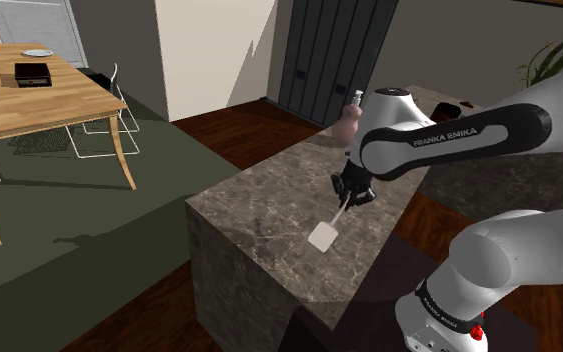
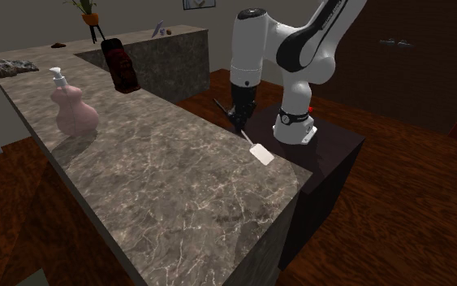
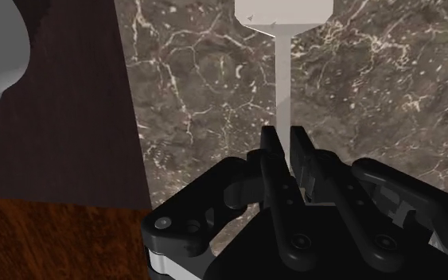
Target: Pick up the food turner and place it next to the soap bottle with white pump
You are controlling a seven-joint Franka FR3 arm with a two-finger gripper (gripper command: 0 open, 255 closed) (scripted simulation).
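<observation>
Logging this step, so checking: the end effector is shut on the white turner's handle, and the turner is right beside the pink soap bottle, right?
Not quite. The end effector is shut on the handle of the white turner, but the turner is far from the pink soap bottle, at the edge of the counter nearest the stand. The second exterior view shows it.

The food turner (image 3: 284, 75) is cut at its blade by the wrist view's edge, and its handle end is hidden between the fingers (image 3: 270, 155). In the shoulder view the white arm (image 1: 439, 135) covers part of the soap bottle (image 1: 346, 126).
</observation>
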